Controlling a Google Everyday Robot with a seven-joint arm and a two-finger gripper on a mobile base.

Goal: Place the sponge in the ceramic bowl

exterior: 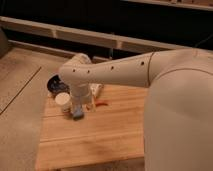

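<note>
While the light-blue sponge point(78, 114) lies on the wooden table point(110, 132) beside the white cup point(63, 101), outside the ceramic bowl point(53, 86), the gripper point(80, 107) hangs over it; its hold cannot be told.

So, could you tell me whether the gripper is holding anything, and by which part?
Cannot be told: the gripper is above the sponge, which lies on the table beside the cup.

blue sponge point(78, 115) under hand point(79, 109), bowl point(54, 85) beyond
</note>
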